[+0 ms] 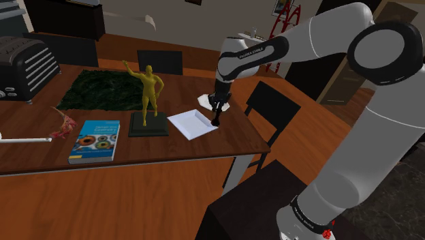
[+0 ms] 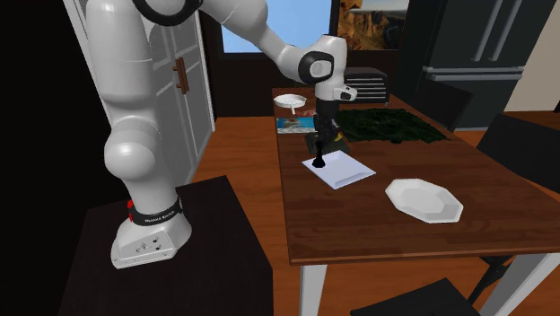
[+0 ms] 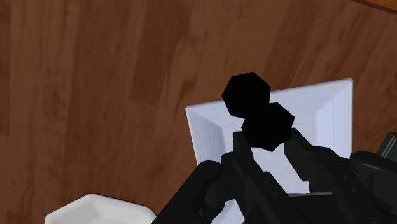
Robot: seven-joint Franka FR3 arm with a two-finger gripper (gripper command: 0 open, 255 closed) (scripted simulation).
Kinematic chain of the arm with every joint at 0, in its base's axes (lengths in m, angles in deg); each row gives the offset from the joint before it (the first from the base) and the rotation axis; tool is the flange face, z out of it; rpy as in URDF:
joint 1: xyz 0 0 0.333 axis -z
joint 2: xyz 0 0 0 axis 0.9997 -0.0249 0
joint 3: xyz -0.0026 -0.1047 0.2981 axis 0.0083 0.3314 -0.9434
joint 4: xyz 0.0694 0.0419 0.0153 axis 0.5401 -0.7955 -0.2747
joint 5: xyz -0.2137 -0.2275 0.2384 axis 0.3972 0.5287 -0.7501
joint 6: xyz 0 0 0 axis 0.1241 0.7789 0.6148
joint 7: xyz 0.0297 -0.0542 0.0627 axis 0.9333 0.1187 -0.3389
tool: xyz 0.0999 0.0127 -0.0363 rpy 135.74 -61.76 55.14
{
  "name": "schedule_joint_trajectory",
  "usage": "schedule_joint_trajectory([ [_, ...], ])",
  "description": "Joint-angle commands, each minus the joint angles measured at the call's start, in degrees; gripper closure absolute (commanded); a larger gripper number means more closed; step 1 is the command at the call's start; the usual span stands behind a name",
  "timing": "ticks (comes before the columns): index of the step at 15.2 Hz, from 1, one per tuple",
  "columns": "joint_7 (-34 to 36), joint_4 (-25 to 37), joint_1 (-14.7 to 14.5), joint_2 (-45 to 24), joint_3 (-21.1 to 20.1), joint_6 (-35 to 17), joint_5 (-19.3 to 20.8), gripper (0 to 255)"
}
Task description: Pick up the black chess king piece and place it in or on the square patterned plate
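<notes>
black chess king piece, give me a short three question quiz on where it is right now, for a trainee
1. True or false: the black pincer is shut on the black chess king piece.
2. The king is above: A) the white square plate, B) bare floor, C) a chair seat.
3. Fill in: in the second exterior view, the white eight-sided plate lies to the square plate's ___.
Key: 1 true; 2 A; 3 right.
</notes>
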Motion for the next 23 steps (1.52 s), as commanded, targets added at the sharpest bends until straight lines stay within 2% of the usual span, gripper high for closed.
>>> schedule_joint_trajectory([
  [1,0.86,5.10,-0.51,-3.09,-0.29,2.05,0.32,255],
  [6,2.97,21.08,-2.18,-12.68,-0.78,8.56,1.32,255],
  [10,4.24,36.84,-3.84,-21.81,-0.91,15.27,2.10,255],
  [23,4.71,32.04,-3.91,-25.23,-0.61,7.06,2.61,255],
])
